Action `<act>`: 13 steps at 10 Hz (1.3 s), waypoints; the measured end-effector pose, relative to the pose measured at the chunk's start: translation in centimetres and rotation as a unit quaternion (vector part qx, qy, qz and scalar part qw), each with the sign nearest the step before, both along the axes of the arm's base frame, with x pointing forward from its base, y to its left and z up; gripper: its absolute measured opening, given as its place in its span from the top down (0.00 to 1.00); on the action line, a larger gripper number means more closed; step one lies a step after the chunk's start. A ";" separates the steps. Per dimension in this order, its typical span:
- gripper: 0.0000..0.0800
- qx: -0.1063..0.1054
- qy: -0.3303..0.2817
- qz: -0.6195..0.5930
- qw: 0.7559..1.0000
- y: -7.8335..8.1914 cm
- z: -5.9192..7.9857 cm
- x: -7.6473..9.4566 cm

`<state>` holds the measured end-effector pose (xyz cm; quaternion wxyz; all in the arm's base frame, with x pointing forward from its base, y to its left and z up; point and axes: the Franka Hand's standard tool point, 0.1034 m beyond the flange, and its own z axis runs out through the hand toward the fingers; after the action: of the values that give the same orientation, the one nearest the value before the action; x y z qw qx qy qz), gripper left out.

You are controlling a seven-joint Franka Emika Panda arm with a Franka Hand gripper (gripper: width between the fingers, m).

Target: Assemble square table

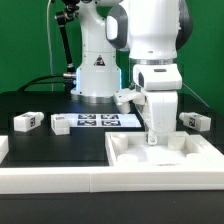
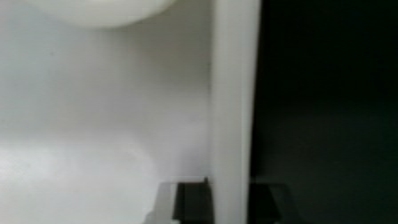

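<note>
- Two views, exterior first: the arm (image 1: 150, 40) stands upright over the black surface (image 1: 30, 100), with its fingers (image 1: 152, 135) pointing straight down onto the rear rim of the tabletop (image 1: 170, 152).
- The tabletop is a large white square tray with a raised rim and moulded corner pockets. It lies flat toward the exterior view's right, just behind the long white rails (image 1: 50, 178).
- Governing relation: the rim lies directly under the fingers with no sideways offset. Its long axis runs across the exterior view, and the body of the tray extends from the fingers toward the camera.
- Small tagged leg blocks (image 1: 27, 122) lie loose on the surface, two at the exterior view's left and one at its right, all well apart from the fingers.
- The marker board (image 1: 97, 121) lies flat in front of the arm's base.
- Wrist view: the tabletop's thin white wall (image 2: 235, 100) runs lengthwise and passes between the dark fingers (image 2: 192, 205). The pale tray floor is on one side and the black surface (image 2: 338, 110) on the other.
- The fingers are clenched on this wall, grasping the tabletop by its rim.
- Judged step: repositioning the tray. The thin, smooth wall could slip in so narrow a hold.
</note>
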<state>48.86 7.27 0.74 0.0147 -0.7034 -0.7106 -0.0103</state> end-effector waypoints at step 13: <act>0.19 -0.007 -0.016 -0.145 0.989 4.2 4.5 -4.7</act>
<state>44.18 11.44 5.25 -0.0030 -0.7988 -0.6013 -0.0190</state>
